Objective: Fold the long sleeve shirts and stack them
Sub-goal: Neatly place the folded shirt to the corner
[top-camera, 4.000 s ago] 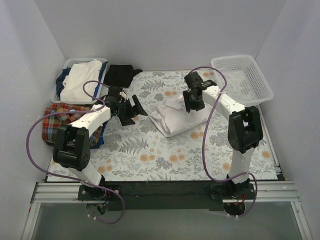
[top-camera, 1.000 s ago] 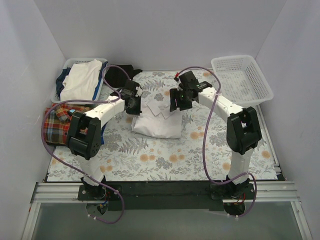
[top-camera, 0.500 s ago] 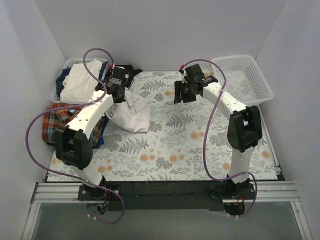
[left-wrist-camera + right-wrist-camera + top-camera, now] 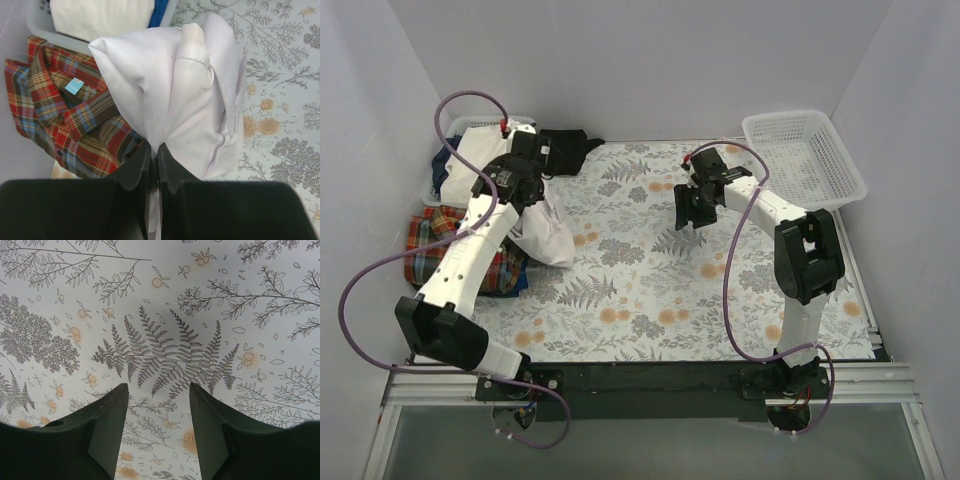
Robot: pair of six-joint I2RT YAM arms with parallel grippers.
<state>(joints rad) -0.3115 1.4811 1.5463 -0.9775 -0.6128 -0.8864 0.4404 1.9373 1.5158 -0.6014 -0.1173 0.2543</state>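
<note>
- Leftward since half a second ago goes the left gripper point(image 4: 154, 150); clamped tight on the bunched white shirt point(image 4: 190, 100), it hangs the bundle at the right edge of the plaid shirt point(image 4: 65, 120).
- Well to the right of the plaid shirt, the right gripper point(image 4: 159, 390) hovers with jaws apart and empty.
- Just behind the plaid shirt sits a grey bin point(image 4: 453, 126) of clothes.

A robot lab: plain white walls point(image 4: 640, 60) around a flowery surface point(image 4: 640, 300), two robot arms point(image 4: 470, 250) bolted at its edge.
</note>
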